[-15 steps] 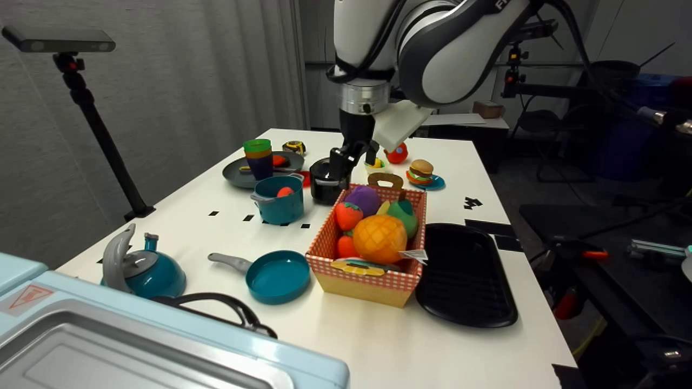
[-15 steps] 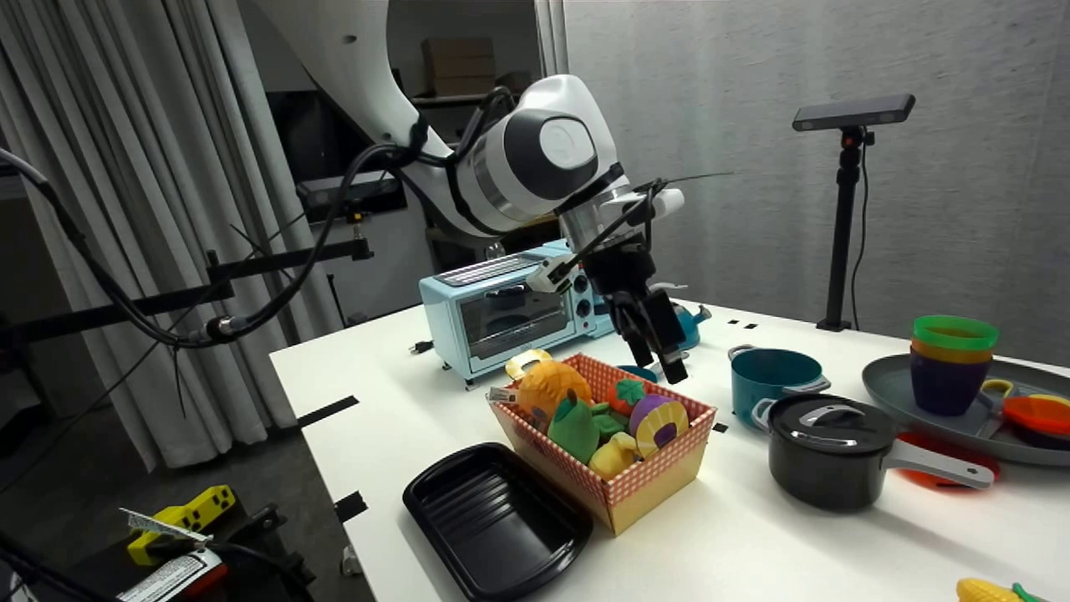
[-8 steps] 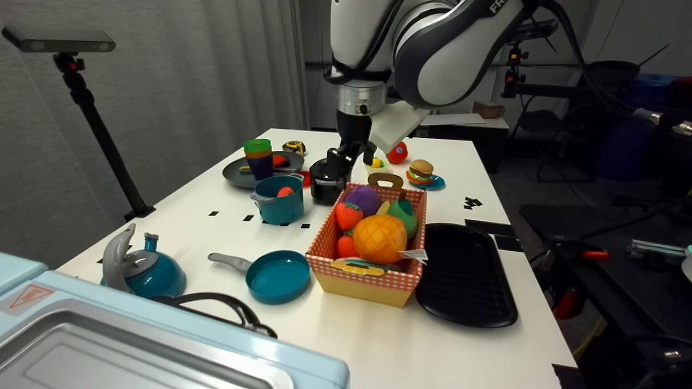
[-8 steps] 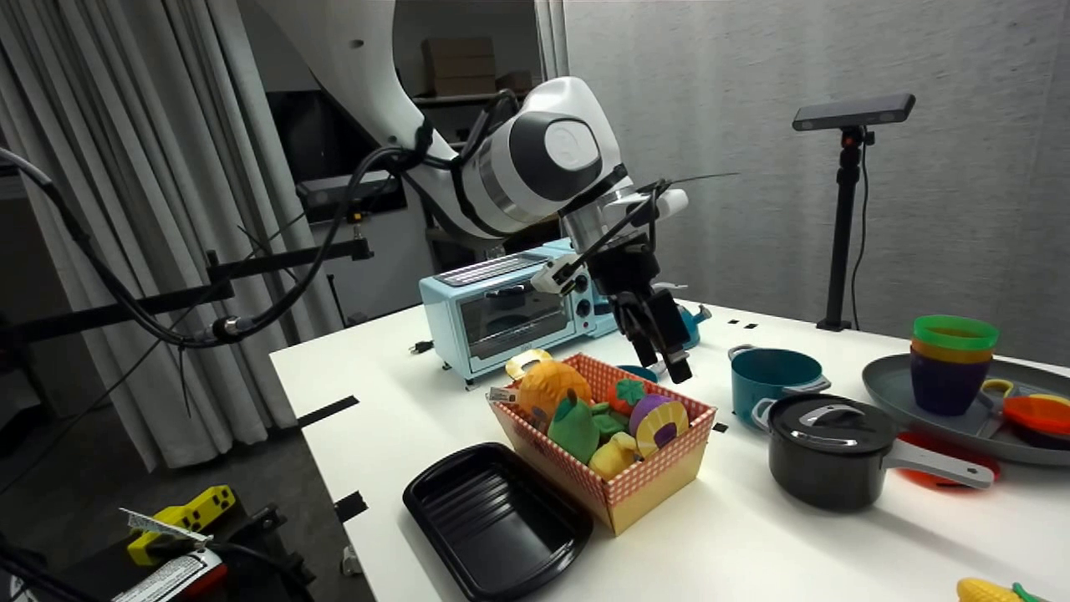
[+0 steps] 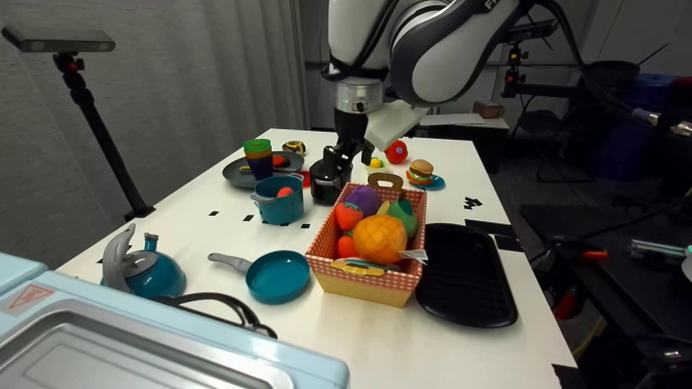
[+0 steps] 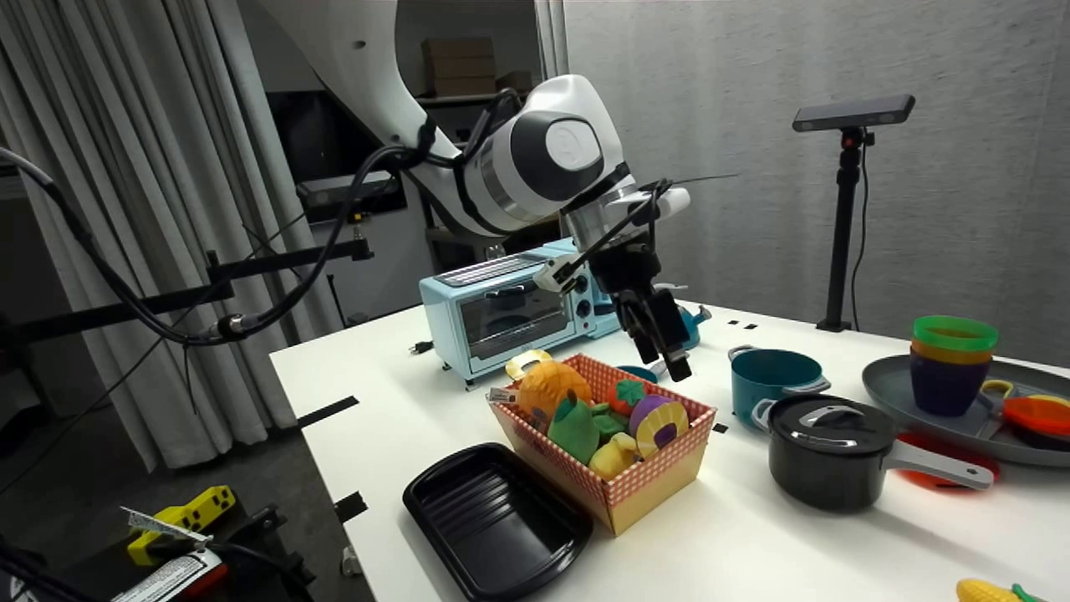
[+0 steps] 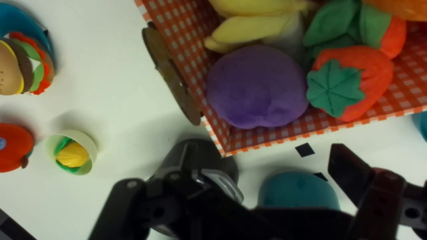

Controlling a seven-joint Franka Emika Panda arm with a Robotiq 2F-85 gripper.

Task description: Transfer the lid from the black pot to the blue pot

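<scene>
Checked the gripper (image 7: 263,150) in the wrist view: fingers (image 7: 350,173) spread wide apart. Located the lid (image 6: 832,422) in an exterior view: seated on the black pot (image 6: 823,481), well apart from the gripper, lower down and to the right of both fingertips there. Hanging in the air over the white table (image 6: 727,535), tips slanted downward, near the gingham-lined basket (image 7: 186,53).

Noted the black pot upright on the table, long grey handle (image 6: 940,464) pointing away from the gripper. Noted the blue pot (image 6: 769,380) upright just beside it; in an exterior view, holding an orange-red piece (image 5: 285,191).

By the wrist view: black pot partly covered by the finger at picture left; blue pot low down, between the fingers; basket corner farther up, also between them. Hard to make out the lid from that angle, behind the dark finger.
</scene>
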